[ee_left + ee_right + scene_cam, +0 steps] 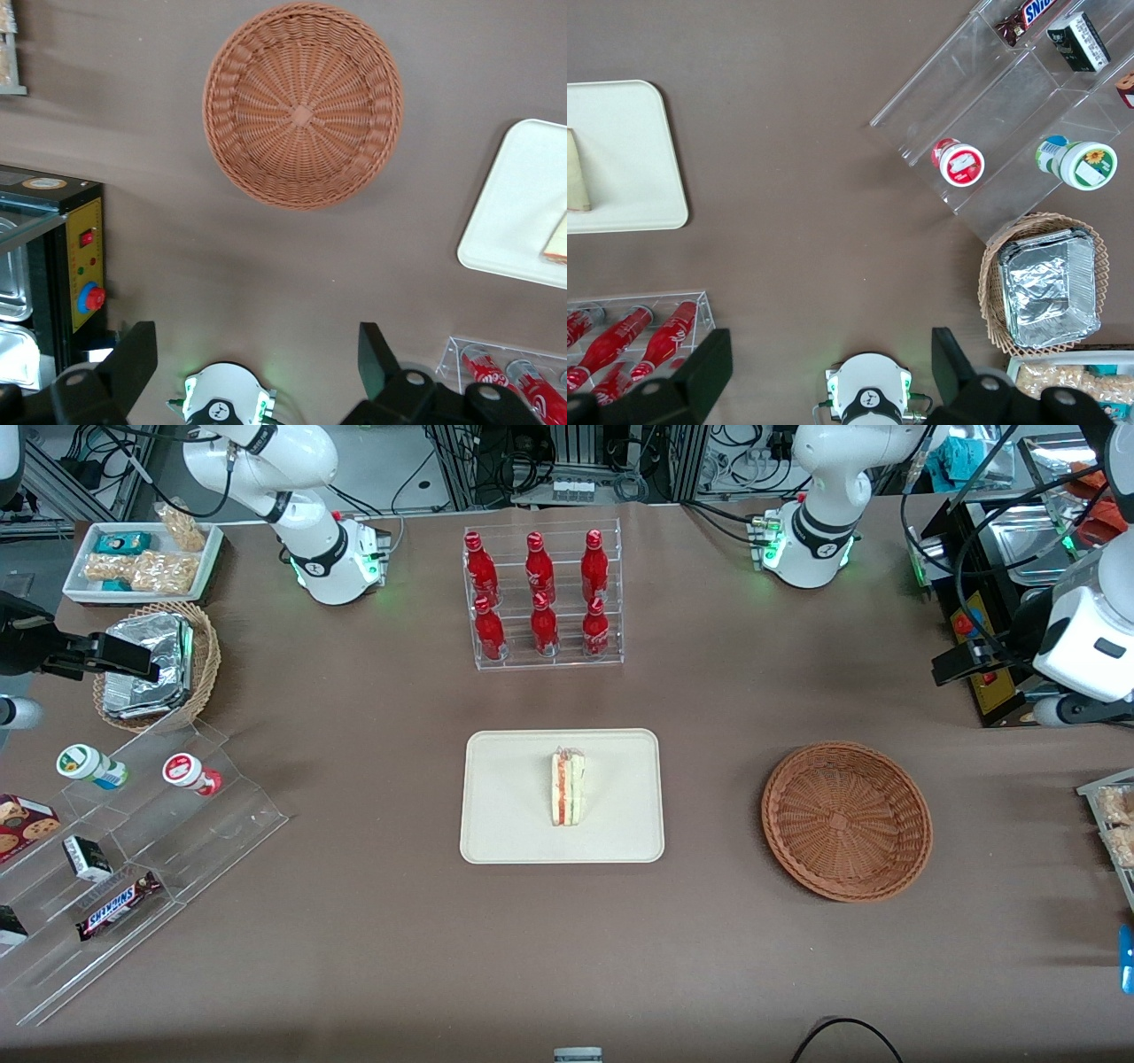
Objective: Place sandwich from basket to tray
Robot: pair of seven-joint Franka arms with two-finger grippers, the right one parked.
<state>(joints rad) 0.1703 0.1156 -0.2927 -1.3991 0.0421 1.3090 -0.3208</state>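
Already the sandwich (568, 786) lies on the tray (496, 824), near its middle, standing on edge with the red and green layers facing up. The basket (846, 820) sits well apart from the tray, toward my end of the table, with nothing in it. I judge the placing itself done; what is left to me is to keep clear.

My gripper (257, 359) hangs high above the table, nearer my own base than the basket, with the fingers (135, 352) spread wide and nothing between them. To finish well, I should stay high, move slowly and avoid swinging low across the tray, since a light wedge balanced on edge would tip at a small knock.

From my wrist camera I see straight down into the basket and can confirm its weave is bare; only a corner of the tray and a sliver of the sandwich show there. The front view shows the whole sandwich and where it sits on the tray, and my fingers are in its sight too.
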